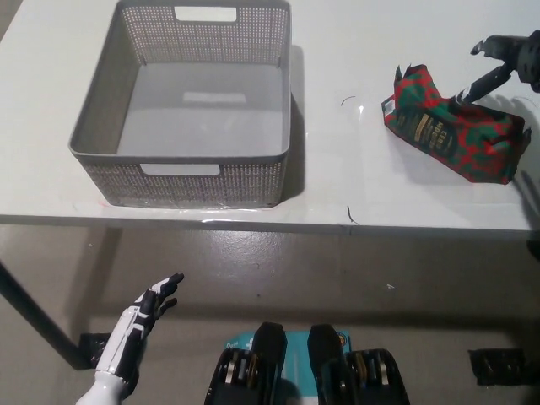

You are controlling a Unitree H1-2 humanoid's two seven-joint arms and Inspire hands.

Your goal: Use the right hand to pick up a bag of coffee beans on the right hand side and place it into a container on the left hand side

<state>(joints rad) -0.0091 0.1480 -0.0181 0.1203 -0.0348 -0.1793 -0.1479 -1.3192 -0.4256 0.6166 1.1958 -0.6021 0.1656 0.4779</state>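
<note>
Desk point(354, 181): white, fills the upper part of the head view; its front edge runs across the middle, with grey floor point(278, 278) below it.
Container point(110, 110): grey perforated basket with cut-out handles, standing on the left part of the desk, open at the top and holding nothing; its front wall stands near the desk's front edge.
Bag of coffee beans point(447, 126): red and green patterned bag with a dark label, lying on its side on the right part of the desk, well apart from the container, with bare desk surface between the two.
Right robot hand point(504, 61): black, at the right edge above the bag's far end, fingers spread; one fingertip reaches down to the bag's upper edge, though whether it touches cannot be told; it grips nothing.
Left robot hand point(135, 329): white with dark fingers, held in front of the desk's front edge at the lower left, fingers spread, holding nothing.
Small marks: a thin dark curl point(348, 99) lies on the desk between container and bag; another thin dark scrap point(352, 216) sits near the front edge.
</note>
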